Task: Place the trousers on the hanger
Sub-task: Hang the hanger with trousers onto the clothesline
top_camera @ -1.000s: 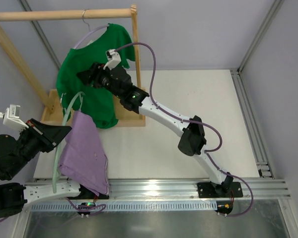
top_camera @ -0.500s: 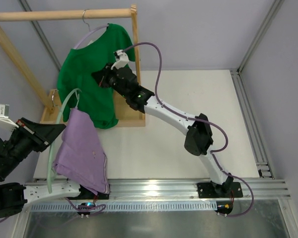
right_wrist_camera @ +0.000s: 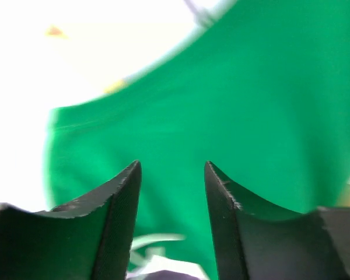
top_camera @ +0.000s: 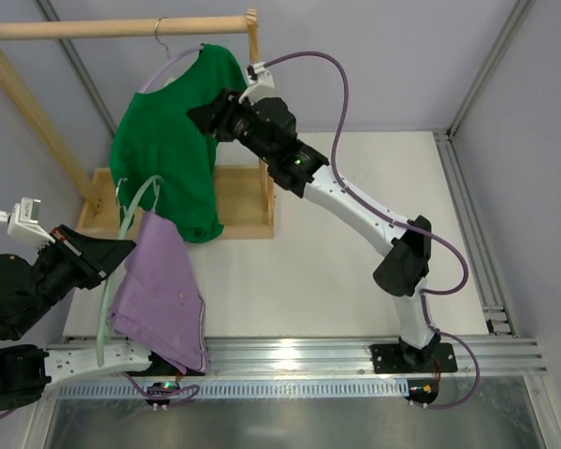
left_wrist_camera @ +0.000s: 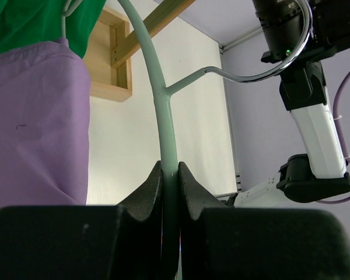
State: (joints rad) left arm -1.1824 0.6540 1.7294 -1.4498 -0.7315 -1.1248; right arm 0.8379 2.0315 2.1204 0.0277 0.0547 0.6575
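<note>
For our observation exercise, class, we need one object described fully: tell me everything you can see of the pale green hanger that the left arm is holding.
The hanger is a thin, pale mint-green rod, plastic by its look, bent into a large rounded loop, with a slimmer branch forking off one side. The left pincer is shut on its stem and holds it in the air. The lilac trousers hang draped over it.

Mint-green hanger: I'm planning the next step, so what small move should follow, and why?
Probably lift the thin pale mint-green hanger toward the wooden rail: lilac-purple fabric trousers already drape over it, the left gripper is shut on it, the right gripper open.
</note>
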